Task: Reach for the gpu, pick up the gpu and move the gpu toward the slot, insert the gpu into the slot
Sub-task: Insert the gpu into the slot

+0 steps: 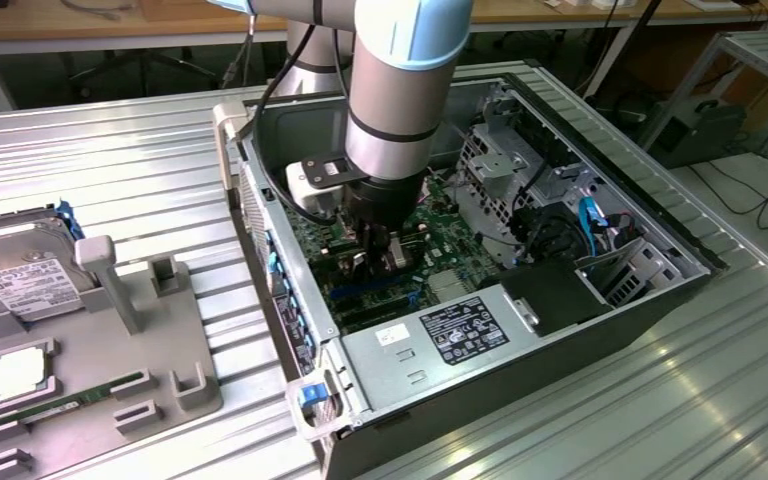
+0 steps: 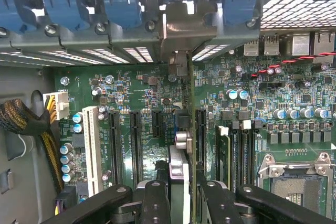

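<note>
Inside the open computer case [image 1: 651, 225], the gripper [image 1: 381, 250] is seen lowered between the case's metal side walls, with the drive cage [image 1: 518, 160] close on the exterior view's right and the rear wall of blue card latches [image 2: 121, 3] close ahead in the wrist view, so little free room is left around it. The gpu [image 2: 190, 129] is held edge-on between the black fingers [image 2: 155, 203], which are clamped on it; it appears as a thin dark card standing upright over the green motherboard [image 2: 294, 93]. Its long axis is directed from the gripper toward the rear wall, where its silver metal end bracket [image 2: 181, 27] is met by the slotted grille. The card's lower edge lies along the line of the expansion connectors [image 2: 135, 145], just beside a black one; whether it is seated in the slot cannot be told. On the ribbed metal table [image 1: 131, 180], a grey fixture [image 1: 157, 350] holding a silver hard drive [image 1: 17, 275] stands well apart.
</note>
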Tool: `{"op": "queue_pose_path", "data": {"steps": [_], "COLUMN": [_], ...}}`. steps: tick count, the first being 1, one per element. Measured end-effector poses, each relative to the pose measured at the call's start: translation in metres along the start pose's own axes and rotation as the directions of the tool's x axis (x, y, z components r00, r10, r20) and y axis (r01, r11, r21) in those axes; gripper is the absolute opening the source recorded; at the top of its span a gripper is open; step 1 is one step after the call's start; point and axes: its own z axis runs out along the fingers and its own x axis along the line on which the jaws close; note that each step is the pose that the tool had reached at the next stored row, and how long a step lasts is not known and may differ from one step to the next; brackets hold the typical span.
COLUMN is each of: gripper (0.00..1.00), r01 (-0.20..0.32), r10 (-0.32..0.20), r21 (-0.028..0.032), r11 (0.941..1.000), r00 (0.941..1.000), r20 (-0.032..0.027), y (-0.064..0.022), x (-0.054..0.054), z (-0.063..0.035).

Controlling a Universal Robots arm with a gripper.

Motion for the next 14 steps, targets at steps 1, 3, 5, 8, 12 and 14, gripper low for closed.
{"op": "queue_pose_path", "data": {"steps": [1, 3, 5, 8, 12, 14], "gripper": [0.28, 0.28, 0.28, 0.28, 0.28, 0.28], "r01": [0.0, 0.0, 0.001, 0.008, 0.027, 0.027], "r10": [0.0, 0.0, -0.001, -0.008, -0.027, -0.027], "r21": [0.0, 0.0, 0.0, 0.0, -0.0002, -0.0002], "r11": [1.0, 1.0, 1.0, 1.0, 0.9996, 0.9996], "r00": [1.0, 1.0, 1.0, 1.0, 0.9996, 0.9996], "r20": [0.0, -0.0001, -0.0001, 0.0001, 0.0004, 0.0005], "y": [0.0, 0.0, 0.0, 0.0, 0.0, 0.0], "x": [0.0, 0.0, 0.0, 0.0, 0.0, 0.0], "z": [0.0, 0.0, 0.0, 0.0, 0.0, 0.0]}}
